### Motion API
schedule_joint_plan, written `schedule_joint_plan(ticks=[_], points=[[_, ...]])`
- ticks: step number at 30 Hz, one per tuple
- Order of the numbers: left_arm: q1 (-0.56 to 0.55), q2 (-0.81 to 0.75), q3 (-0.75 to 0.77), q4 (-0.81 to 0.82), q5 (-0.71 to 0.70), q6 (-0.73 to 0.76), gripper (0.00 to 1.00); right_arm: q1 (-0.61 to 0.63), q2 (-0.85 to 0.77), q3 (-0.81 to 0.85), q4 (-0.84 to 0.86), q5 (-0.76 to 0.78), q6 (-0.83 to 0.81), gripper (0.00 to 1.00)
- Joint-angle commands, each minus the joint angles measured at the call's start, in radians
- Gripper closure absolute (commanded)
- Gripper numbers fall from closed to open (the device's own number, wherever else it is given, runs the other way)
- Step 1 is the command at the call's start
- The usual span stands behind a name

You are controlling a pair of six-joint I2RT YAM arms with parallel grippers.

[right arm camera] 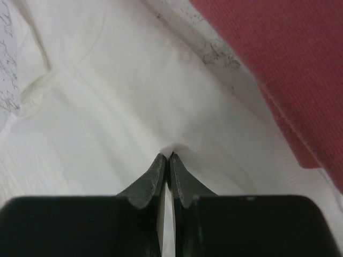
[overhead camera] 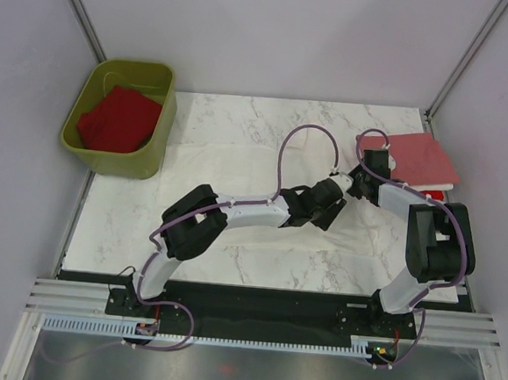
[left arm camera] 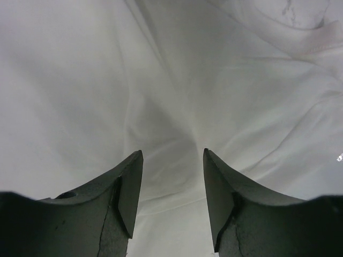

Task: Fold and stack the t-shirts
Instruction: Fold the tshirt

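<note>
From overhead the white t-shirt barely separates from the pale marble table. Its outline is hard to trace, and both arms cover its middle. It lies spread across the table centre, wrinkled, with soft creases running toward the grippers. Right gripper: fingers pressed together, a small pucker of white cloth pinched at the tips, just beside the salmon t-shirt, which lies folded at the table's far right. Grey flecks near that edge could be print or marble; cannot tell. Left gripper: fingers apart over bunched white cloth, contact with it unclear. Red t-shirt sits in the olive tub, far left, its edges hidden by the rim.
</note>
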Motion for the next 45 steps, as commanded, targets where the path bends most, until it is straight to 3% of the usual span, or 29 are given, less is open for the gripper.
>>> schedule_joint_plan(ticks=[1,15,23,26,28,29,31,45], points=[[-0.012,0.027,0.057,-0.047,-0.039,0.037,0.43,0.002,0.006,0.01,0.035,-0.017,0.007,0.87],[-0.045,0.044,0.075,-0.083,-0.062,0.05,0.49,0.002,0.009,0.006,0.032,-0.023,0.005,0.87],[-0.065,0.075,0.109,-0.109,-0.143,0.092,0.51,0.0,0.001,0.011,0.032,-0.023,0.0,0.87],[-0.066,0.096,0.149,-0.146,-0.171,0.095,0.59,-0.001,0.001,0.009,0.031,-0.021,0.0,0.87],[-0.065,0.115,0.175,-0.17,-0.185,0.096,0.73,-0.003,0.001,0.008,0.031,-0.023,0.0,0.87],[-0.065,0.119,0.186,-0.176,-0.185,0.096,0.89,-0.004,-0.001,0.008,0.031,-0.023,0.0,0.87],[-0.063,0.118,0.187,-0.179,-0.185,0.093,0.98,-0.006,-0.002,0.006,0.032,-0.023,0.0,0.87],[0.004,0.024,0.121,-0.16,-0.152,0.057,0.98,-0.02,-0.004,0.002,0.032,-0.026,0.002,0.87]])
